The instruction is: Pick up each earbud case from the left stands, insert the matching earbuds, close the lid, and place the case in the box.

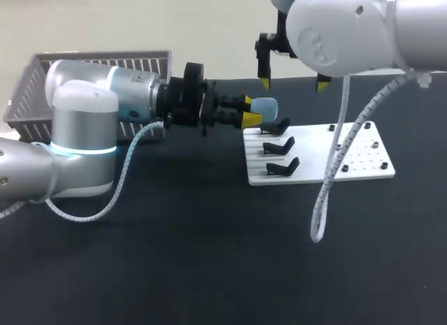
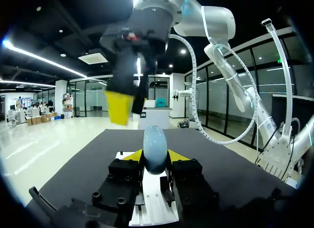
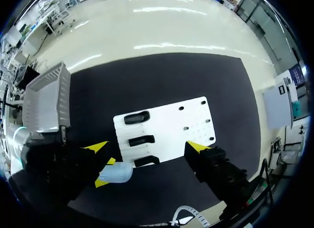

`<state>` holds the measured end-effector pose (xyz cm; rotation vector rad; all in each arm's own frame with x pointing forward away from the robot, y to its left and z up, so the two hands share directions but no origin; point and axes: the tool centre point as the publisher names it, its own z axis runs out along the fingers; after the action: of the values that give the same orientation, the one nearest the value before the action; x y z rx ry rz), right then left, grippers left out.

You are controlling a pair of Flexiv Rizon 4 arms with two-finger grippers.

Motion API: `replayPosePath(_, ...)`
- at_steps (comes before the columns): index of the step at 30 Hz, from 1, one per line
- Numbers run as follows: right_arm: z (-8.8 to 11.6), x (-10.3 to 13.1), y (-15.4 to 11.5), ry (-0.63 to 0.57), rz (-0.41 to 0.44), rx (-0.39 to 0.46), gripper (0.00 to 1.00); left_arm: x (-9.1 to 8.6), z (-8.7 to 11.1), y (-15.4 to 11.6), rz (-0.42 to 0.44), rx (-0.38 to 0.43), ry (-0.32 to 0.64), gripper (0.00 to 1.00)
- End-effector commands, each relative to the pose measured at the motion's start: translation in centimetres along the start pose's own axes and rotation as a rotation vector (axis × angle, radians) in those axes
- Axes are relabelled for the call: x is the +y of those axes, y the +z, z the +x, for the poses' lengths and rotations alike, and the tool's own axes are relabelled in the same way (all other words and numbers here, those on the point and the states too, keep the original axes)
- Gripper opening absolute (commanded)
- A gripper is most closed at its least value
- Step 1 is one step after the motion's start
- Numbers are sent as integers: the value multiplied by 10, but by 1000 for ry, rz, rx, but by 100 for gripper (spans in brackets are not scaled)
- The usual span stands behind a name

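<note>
Head view: black desk point(image 1: 209, 269); left tool point(image 1: 253, 114) clenched on a pale blue earbud case point(image 1: 266, 105), held near the black stands point(image 1: 279, 145) on a white plate point(image 1: 356, 161). Left wrist view: case upright, both yellow tips touching it. Right wrist view: right tool point(image 3: 147, 148) released, fingers spread, above the plate; basket point(image 3: 46, 98) at the desk's rear left.

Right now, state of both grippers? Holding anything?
Left gripper: shut on the light blue earbud case.
Right gripper: open, holding nothing.
</note>
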<state>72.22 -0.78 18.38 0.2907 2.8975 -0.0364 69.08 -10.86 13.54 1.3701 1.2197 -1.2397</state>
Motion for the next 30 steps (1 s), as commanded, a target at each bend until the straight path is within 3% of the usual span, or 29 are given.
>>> replayPosePath(1, 19, -28, -29, 9, -95, -176, 100, -1, 1, 0, -5, -2, 3, 0)
replayPosePath(8, 39, -51, -72, -47, -180, -278, 100, -1, 1, 0, -5, -2, 3, 0)
replayPosePath(18, 77, -84, -87, -106, -236, -283, 100, -1, 1, 0, -5, -2, 3, 0)
replayPosePath(23, 88, -89, -93, -137, -262, -282, 100, -1, 1, 0, -5, -2, 3, 0)
replayPosePath(30, 92, -87, -98, -145, -291, -278, 100, -4, -22, -30, -128, -23, -15, 0)
